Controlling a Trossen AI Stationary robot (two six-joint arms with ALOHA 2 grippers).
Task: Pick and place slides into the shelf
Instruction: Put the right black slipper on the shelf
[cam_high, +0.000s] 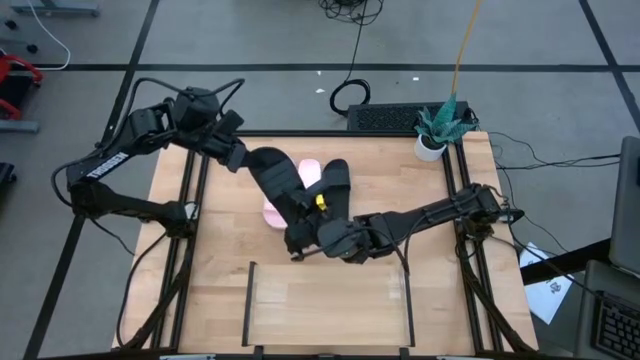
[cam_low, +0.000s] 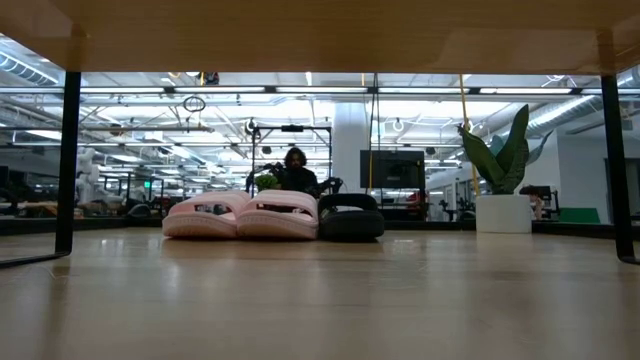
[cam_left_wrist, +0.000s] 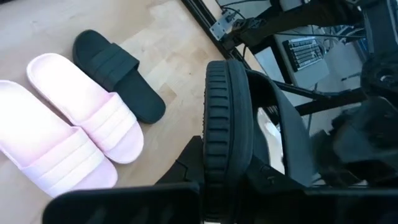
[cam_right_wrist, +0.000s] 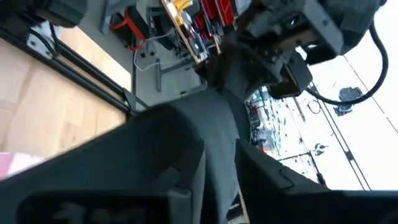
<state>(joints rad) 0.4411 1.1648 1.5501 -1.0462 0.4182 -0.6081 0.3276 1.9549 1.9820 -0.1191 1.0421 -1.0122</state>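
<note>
Two pink slides (cam_left_wrist: 74, 134) and one black slide (cam_left_wrist: 115, 71) lie sole-down side by side at the middle of the table's far part, as the low view also shows (cam_low: 280, 215). A second black slide (cam_left_wrist: 227, 124) hangs on edge above the table's middle, and my left gripper (cam_left_wrist: 211, 196) is shut on it. My right gripper (cam_high: 305, 245) comes in level from the right and stands at the same slide (cam_right_wrist: 211, 143). The shelf (cam_high: 330, 315) lies at the near edge, bare. My left gripper pinches the held black slide between its two fingers at the end nearest the wrist (cam_left_wrist: 224, 180), slanting down from the far left. The slide stands on edge, its ribbed sole rim turned to the camera, lifted clear of the table.
A potted plant (cam_high: 440, 130) stands at the far right corner, with a keyboard (cam_high: 385, 118) just beyond the far edge. Black frame rails (cam_high: 190, 230) run along both sides of the table. A person (cam_low: 295, 170) sits in the room behind.
</note>
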